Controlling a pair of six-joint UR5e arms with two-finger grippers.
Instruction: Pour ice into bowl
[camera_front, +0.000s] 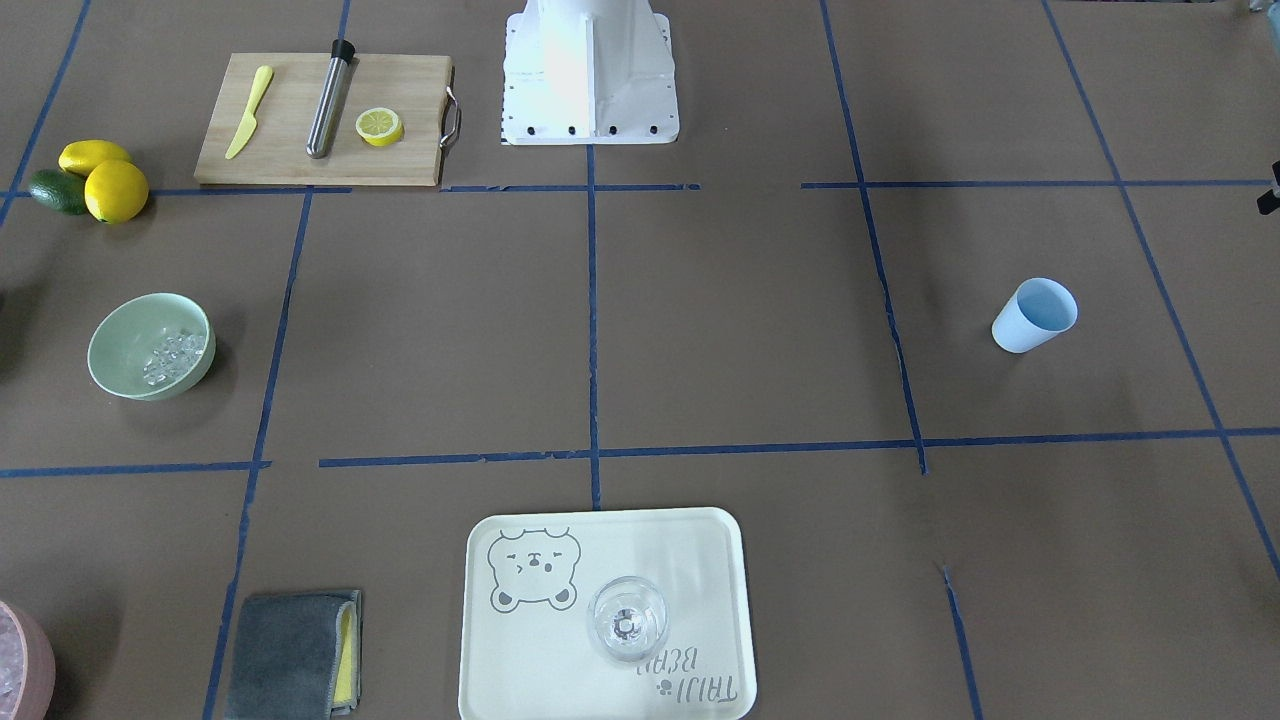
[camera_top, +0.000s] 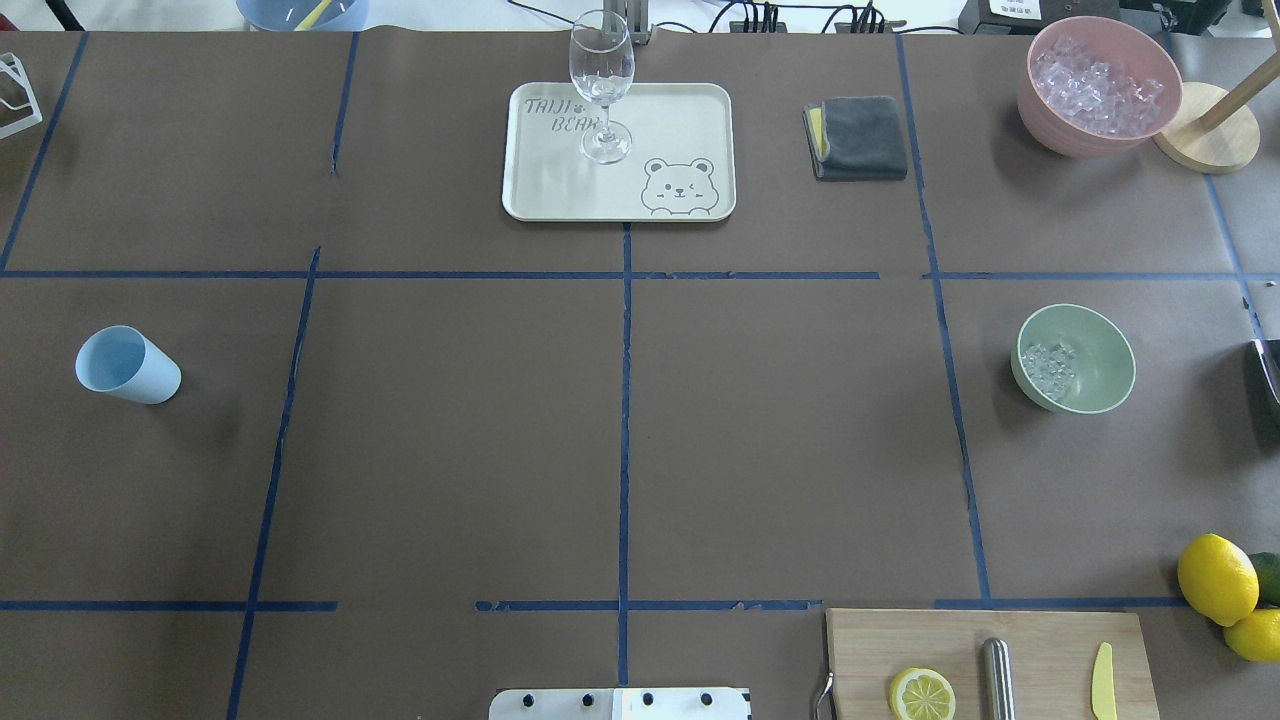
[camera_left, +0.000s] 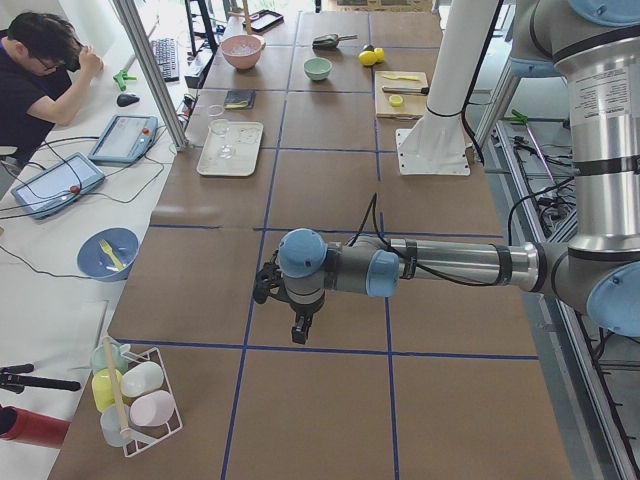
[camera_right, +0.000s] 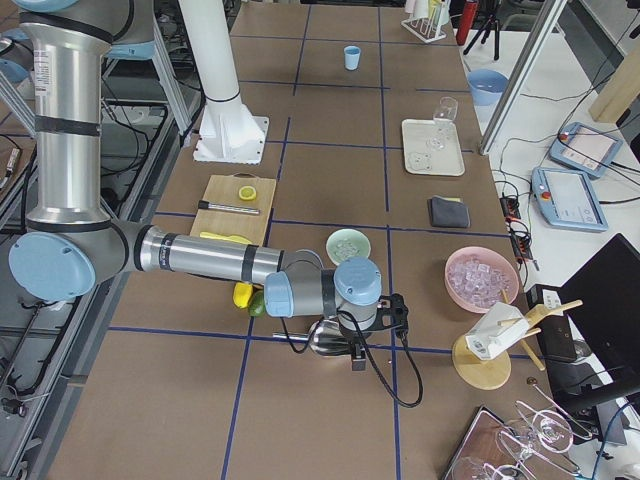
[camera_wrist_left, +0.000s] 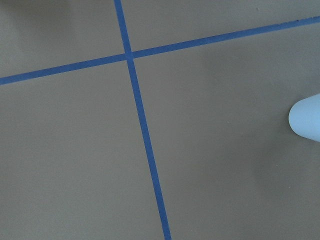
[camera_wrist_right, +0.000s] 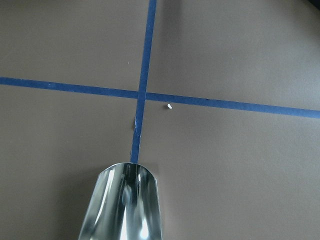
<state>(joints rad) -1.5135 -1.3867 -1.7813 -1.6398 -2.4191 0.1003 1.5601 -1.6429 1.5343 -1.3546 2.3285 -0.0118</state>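
You have two whole lemons (camera_front: 116, 190), one lemon half (camera_front: 380, 126), one mint bowl (camera_front: 120, 335), one pink bowl (camera_top: 1042, 112), one blue cup (camera_front: 1030, 320), one wine glass (camera_top: 601, 70) and one tray (camera_top: 685, 115).

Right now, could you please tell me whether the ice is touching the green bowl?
Touching: the overhead view shows the ice piled inside the bowl, resting against its inner wall.

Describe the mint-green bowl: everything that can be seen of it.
The bowl is round, pale mint green, smooth and plain, with an opaque, matte look; plastic or ceramic cannot be told. It stands upright, mouth up, on the brown paper-covered table, on the robot's right side. A small heap of clear ice cubes lies inside it, against the wall toward the table's middle; the rest of the inside is bare. Apart from the ice and the table, nothing touches it.
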